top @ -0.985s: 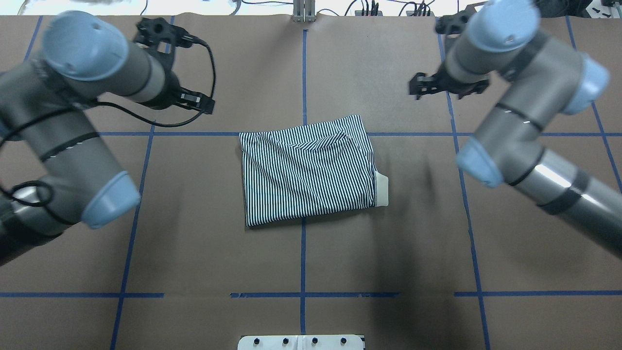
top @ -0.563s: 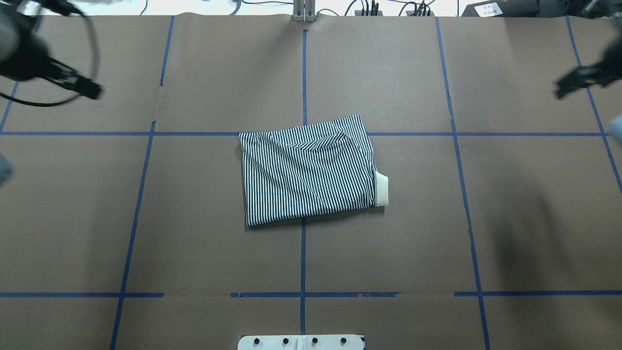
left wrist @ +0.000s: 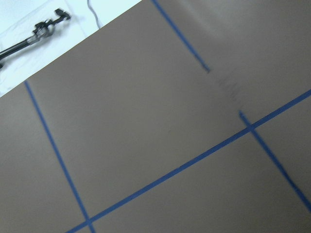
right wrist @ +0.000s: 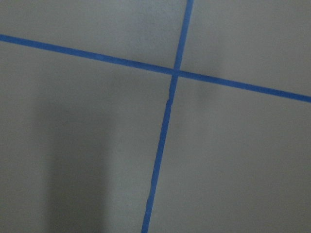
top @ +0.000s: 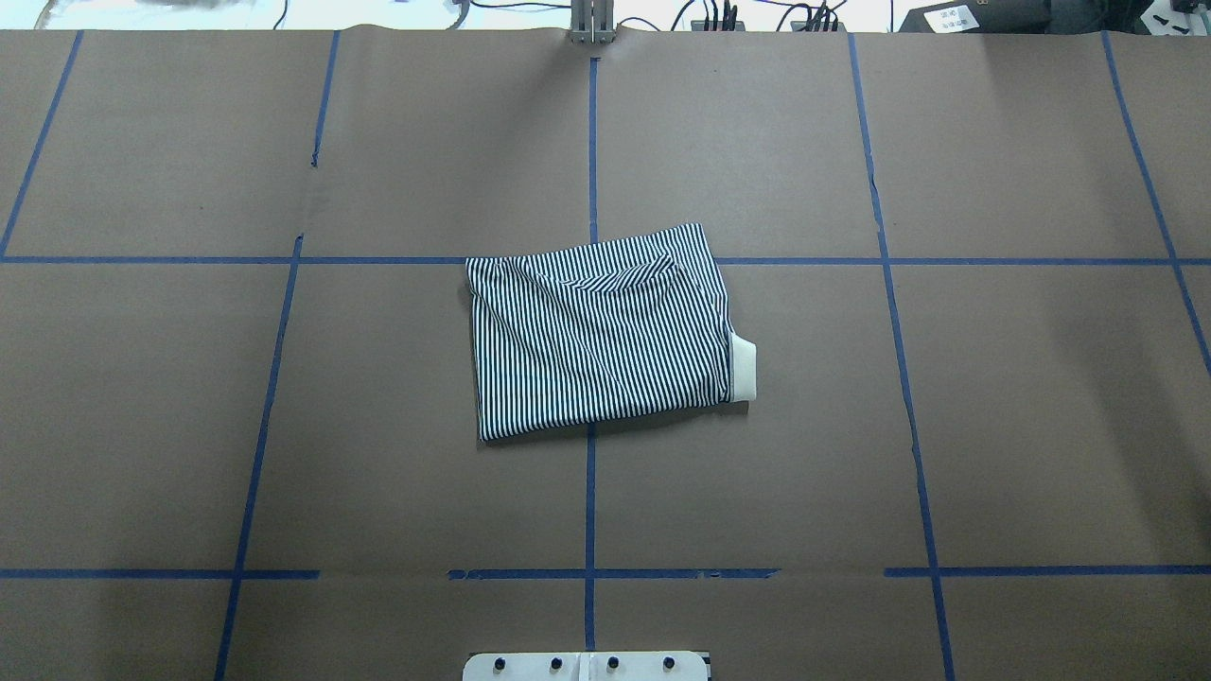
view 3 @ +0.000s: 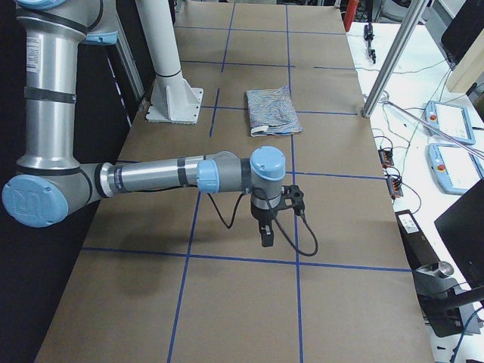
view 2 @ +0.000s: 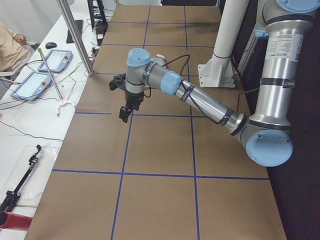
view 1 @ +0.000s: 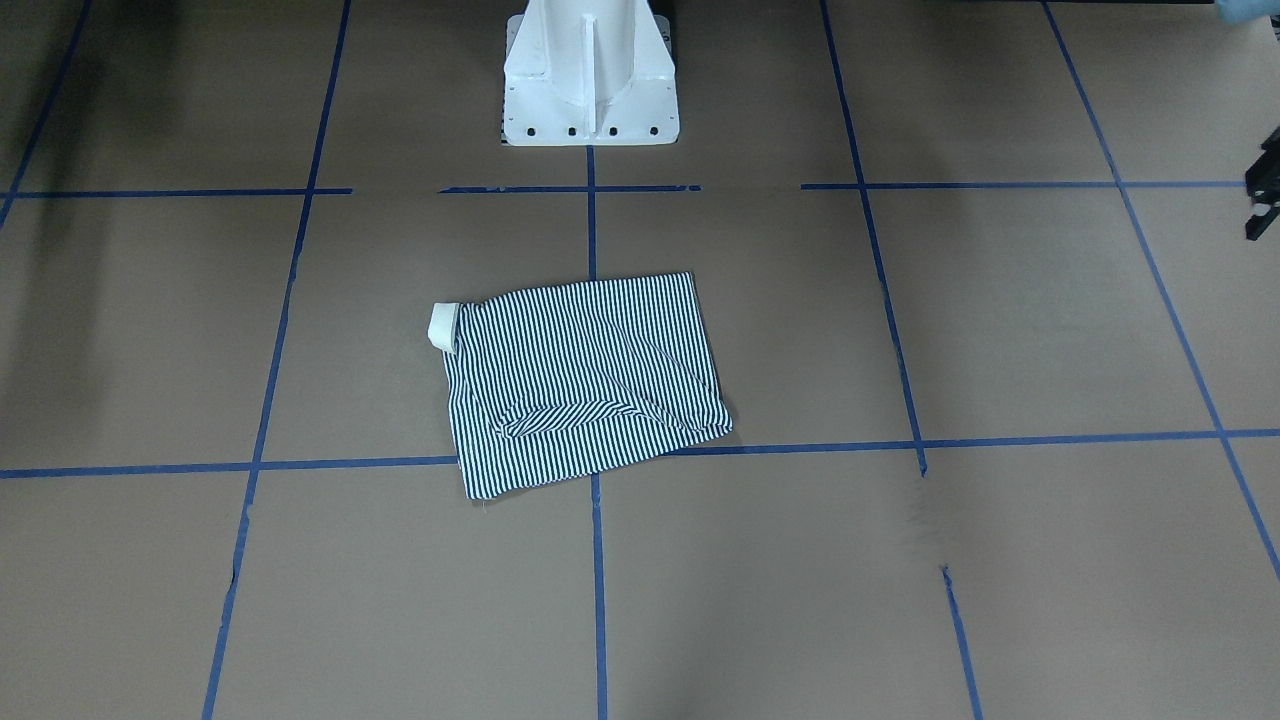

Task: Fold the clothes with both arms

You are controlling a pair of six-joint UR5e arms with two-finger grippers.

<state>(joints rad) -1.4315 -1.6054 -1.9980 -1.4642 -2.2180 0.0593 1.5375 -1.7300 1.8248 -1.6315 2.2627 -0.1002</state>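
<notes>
Brown worktop (top: 378, 426) gridded with blue tape (top: 590, 492), folded striped polo shirt (top: 596, 340) flat at its centre, white collar (top: 745, 369) toward the right edge, left gripper (view 2: 124, 115) and right gripper (view 3: 266, 236) raised well away from the shirt on opposite sides, claw states impossible to tell.

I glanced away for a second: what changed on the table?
Both arms swung outward, away from the folded striped polo shirt, and out of the overhead view: the left arm to its left, the right arm to its right. Nothing was grasped or released. The shirt lies unchanged.
</notes>
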